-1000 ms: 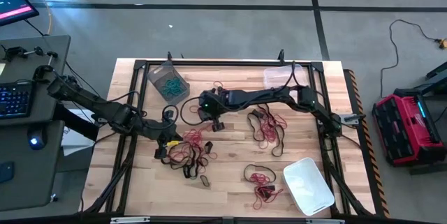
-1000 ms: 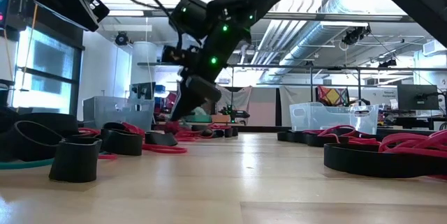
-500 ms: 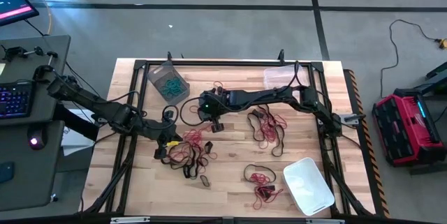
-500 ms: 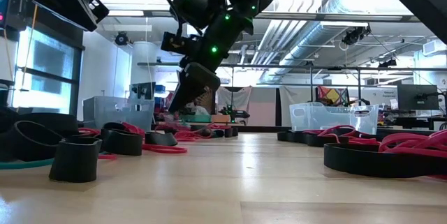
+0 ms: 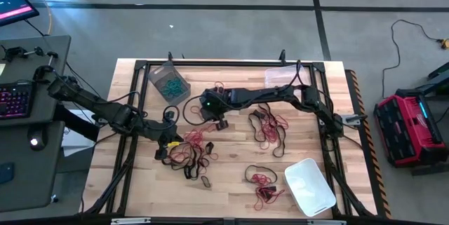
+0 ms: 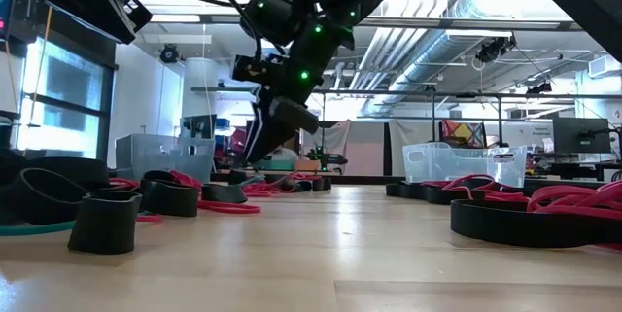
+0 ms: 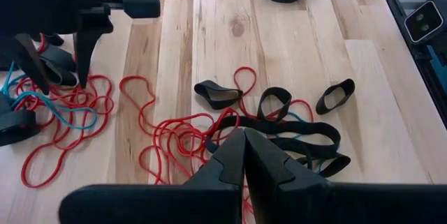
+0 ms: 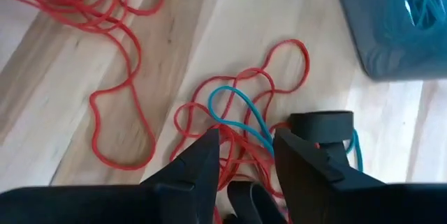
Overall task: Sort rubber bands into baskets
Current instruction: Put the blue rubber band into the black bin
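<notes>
No brand, label or writing can be read anywhere in these views.

Nearest the front edge of the wooden tabletop (image 5: 231,165) lies the whitish basket (image 5: 309,186), tilted at the front right corner, with a small heap of red and dark rubber bands (image 5: 263,183) just beside it. Further in, on the left half, a bigger tangle of red and black bands (image 5: 189,153) spreads out. The left gripper (image 5: 167,148) hangs above this tangle, its arm reaching in from the left side of the table; in its wrist view the two fingers (image 7: 241,158) are pressed together, closed, with their tips above red loops and black bands, though whether a band is pinched between them cannot be told.

At mid-table another cluster of red and black bands (image 5: 270,128) lies on the right. The right arm stretches from the right side across the table toward the left, and the right gripper (image 5: 219,123) points down just above the wood. Its fingers (image 8: 202,165) stand apart, open and holding nothing, over a knot of red loops, a teal-blue band (image 8: 241,112) and a black band (image 8: 323,128).

At the far edge sit the grey-tinted basket (image 5: 168,81), holding teal-blue bands, and the clear basket (image 5: 282,76), well apart.
</notes>
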Available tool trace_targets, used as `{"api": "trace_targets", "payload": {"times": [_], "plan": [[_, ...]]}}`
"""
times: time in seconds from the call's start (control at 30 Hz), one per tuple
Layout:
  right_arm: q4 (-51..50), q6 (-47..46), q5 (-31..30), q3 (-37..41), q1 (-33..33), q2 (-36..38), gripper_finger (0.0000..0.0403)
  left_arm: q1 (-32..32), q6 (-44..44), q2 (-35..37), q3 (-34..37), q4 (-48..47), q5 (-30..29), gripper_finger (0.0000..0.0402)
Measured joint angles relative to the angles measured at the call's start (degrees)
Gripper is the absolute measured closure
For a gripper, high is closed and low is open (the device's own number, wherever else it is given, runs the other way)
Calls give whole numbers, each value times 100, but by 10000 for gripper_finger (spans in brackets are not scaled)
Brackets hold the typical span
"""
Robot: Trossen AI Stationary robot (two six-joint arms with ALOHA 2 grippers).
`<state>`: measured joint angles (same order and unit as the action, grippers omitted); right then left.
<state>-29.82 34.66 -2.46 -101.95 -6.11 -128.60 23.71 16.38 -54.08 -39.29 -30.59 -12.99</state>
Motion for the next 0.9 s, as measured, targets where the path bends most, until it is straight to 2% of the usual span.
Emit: {"api": "trace_targets", "payload": {"times": [0.2, 0.37, 0.9], "plan": [[210, 470, -53, 1, -1, -200, 277, 1, 0, 1, 0, 7, 0, 401], [438, 396, -35, 2, -106, -258, 277, 0, -28, 1, 0, 7, 0, 401], [615, 428, 754, 4, -264, -385, 277, 0, -36, 1, 0, 7, 2, 401]]}}
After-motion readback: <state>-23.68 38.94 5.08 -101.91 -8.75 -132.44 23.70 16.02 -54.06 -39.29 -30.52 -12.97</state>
